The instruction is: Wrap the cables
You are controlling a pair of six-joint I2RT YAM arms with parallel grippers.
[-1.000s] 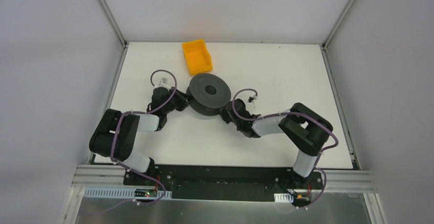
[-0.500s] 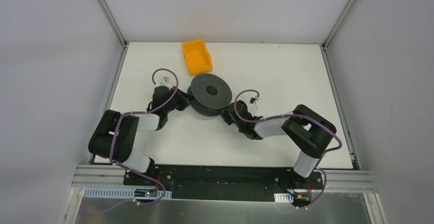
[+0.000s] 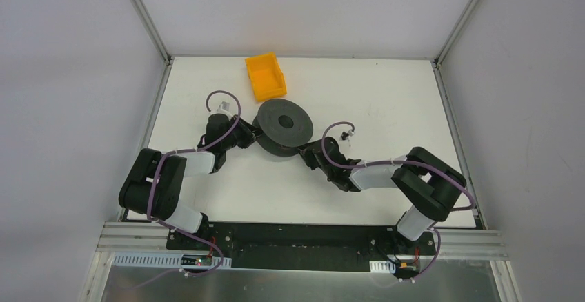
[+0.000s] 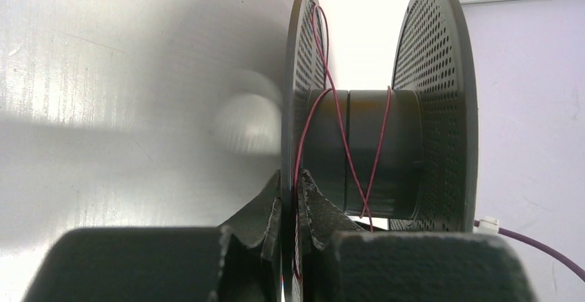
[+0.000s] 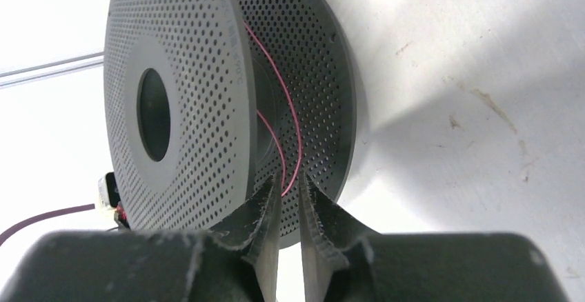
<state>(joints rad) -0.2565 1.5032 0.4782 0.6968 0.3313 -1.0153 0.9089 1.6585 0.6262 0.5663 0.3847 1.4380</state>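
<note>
Spool sits with a holed face upward, just short of the orange bin on the table. The left claw meets the spool's left edge and the right claw its near-right edge. The wire is too fine to be made out from overhead, so no loose length off the spool can be confirmed or ruled out.

Left wrist view: the left claw is clenched on the rim of one flange, a finger on either face, steadying the spool. The reddish wire lies between the two flanges. A few strands cross the hub in a slack X, and one strand climbs to the gripped flange's rim. Most of the hub is bare.

Right wrist view: the right claw stands at the spool's edge with its fingers parted by a narrow gap, wider than the wire, and it reads as released. The wire curves down between the flanges and ends in a loop right at the fingertips, with no pinch on it visible.

Assessment: winding has begun but is far from finished. Turns are few, loose and crossed, not laid side by side. What remains, by my judgement, is taking the loop up again, drawing it snug and laying on further turns.
</note>
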